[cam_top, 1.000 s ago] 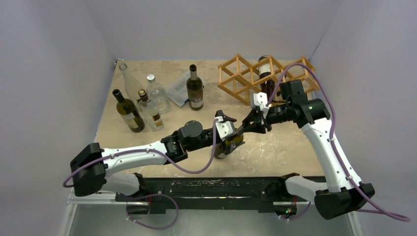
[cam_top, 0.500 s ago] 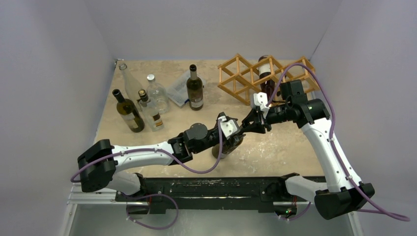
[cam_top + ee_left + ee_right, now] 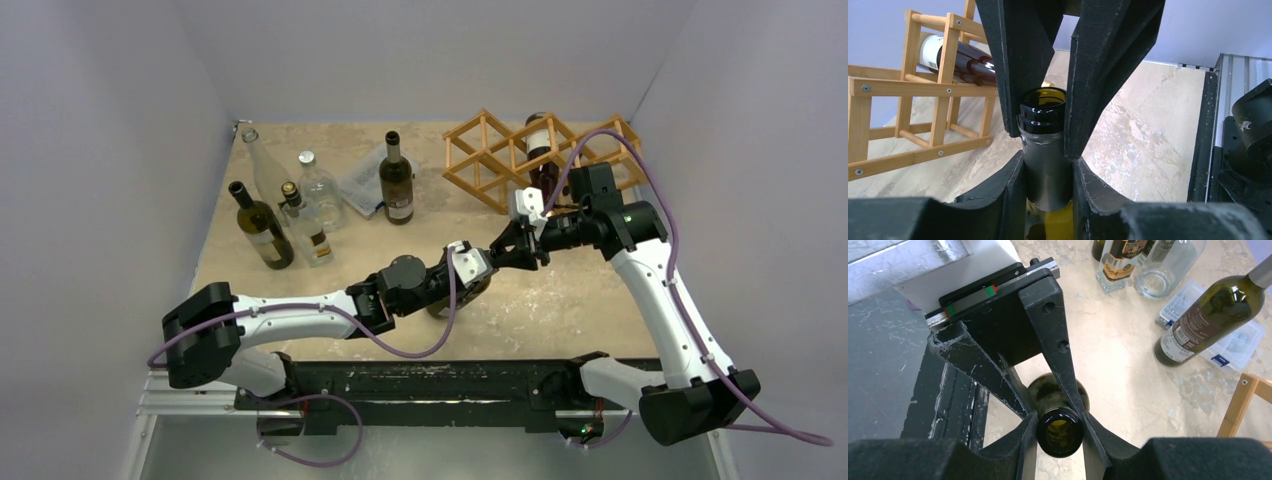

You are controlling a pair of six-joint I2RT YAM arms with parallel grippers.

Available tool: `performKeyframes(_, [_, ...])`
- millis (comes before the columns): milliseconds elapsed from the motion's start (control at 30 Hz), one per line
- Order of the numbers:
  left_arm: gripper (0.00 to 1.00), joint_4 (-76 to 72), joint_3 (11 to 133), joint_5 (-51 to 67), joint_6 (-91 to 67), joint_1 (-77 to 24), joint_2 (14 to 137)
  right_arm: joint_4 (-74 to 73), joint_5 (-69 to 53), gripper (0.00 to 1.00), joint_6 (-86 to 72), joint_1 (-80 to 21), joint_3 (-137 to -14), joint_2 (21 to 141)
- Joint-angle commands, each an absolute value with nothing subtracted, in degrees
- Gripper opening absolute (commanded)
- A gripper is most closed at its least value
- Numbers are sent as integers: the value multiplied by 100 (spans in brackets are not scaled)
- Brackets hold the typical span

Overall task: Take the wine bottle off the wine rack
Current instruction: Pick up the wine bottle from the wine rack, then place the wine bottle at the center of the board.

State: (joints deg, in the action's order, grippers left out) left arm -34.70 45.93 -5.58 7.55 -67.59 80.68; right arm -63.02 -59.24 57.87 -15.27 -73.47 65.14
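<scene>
a sandy stone table (image 3: pixel 580 300) sits between plain grey-purple walls (image 3: pixel 110 150).

on the left, four bottles (image 3: pixel 308 238) stand close together, out of the way. next to them lies a clear plastic box (image 3: pixel 362 182) with little sections. i cannot tell what is in it. a tall bottle (image 3: pixel 397 190) stands just beside the box.

in the middle, the left gripper (image 3: pixel 1048 165) is clenched around the neck of the wine bottle (image 3: pixel 1043 125). the right gripper (image 3: pixel 1059 427) pinches the same neck higher up, right at the lip. both hold it at once, so i think one arm is passing it to the other. two grips also keep it from tipping. this bottle is out in front of the wine rack (image 3: pixel 923 86), not in it, so it looks like this step is nearly done. its mouth is open, with no cork. i cannot tell if anything is inside.

on the right, at the back, the rack holds one dark bottle (image 3: pixel 963 52) lying on its side in a hole, where the rods stop it from rolling. i see nothing in the other holes.
</scene>
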Motion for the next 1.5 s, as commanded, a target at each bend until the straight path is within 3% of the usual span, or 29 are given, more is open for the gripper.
performKeyframes(0, [0, -3760, 4707, -595, 792, -6741, 7980, -6302, -6089, 10, 5722, -1523, -7291, 6463])
performKeyframes(300, [0, -4004, 4421, -700, 588, -6759, 7704, -6366, -6264, 68, 5703, -1502, -7326, 6382])
performKeyframes(433, [0, -4056, 4297, -749, 531, -6759, 7556, -6602, -6578, 80, 5862, -1334, -7439, 6355])
performKeyframes(900, [0, -4034, 3830, -1121, 175, -6759, 6904, -6676, -7197, 88, 6137, -578, -7127, 6045])
performKeyframes(1467, [0, -4301, 3566, -2061, 465, -6624, 6090, -4731, -7385, 94, 5009, -92, -5608, 5415])
